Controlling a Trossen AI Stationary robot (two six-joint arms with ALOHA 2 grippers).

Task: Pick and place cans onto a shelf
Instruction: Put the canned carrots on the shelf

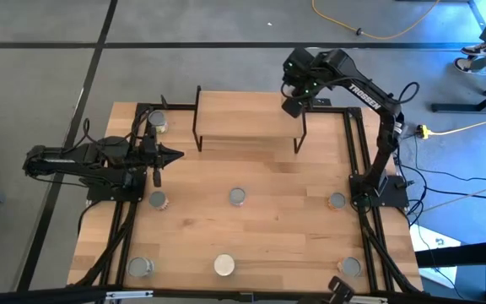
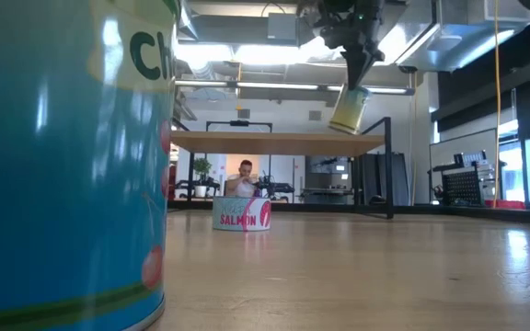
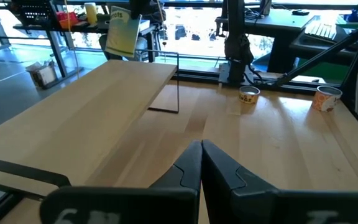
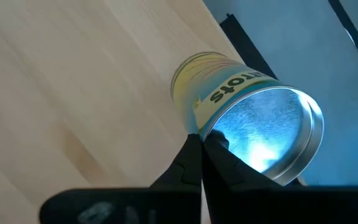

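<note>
My right gripper (image 1: 294, 107) is shut on a yellow-labelled can (image 2: 349, 110) and holds it in the air over the far right corner of the shelf (image 1: 247, 118), a low rack with a light-wood top and black legs. My left gripper (image 1: 175, 154) is shut and empty at the table's left, near the shelf's left end. Several other cans stand on their bases on the tabletop: one (image 1: 156, 121) at the far left, a middle row (image 1: 237, 197), and a near row (image 1: 224, 265). My right gripper pinches the can at the rim (image 4: 199, 127) where the yellow label meets the silvery metal end, only at the fingers' free ends. The fingers come from above, pointing down. The can hangs tilted below them, clear of the shelf top (image 2: 274, 141).
A big blue-labelled can (image 2: 63, 165) stands right in front of the low camera, and a salmon can (image 2: 242, 213) beyond it. Black rails run along the table's left and right sides (image 1: 357, 160). A person sits in the room far behind the table.
</note>
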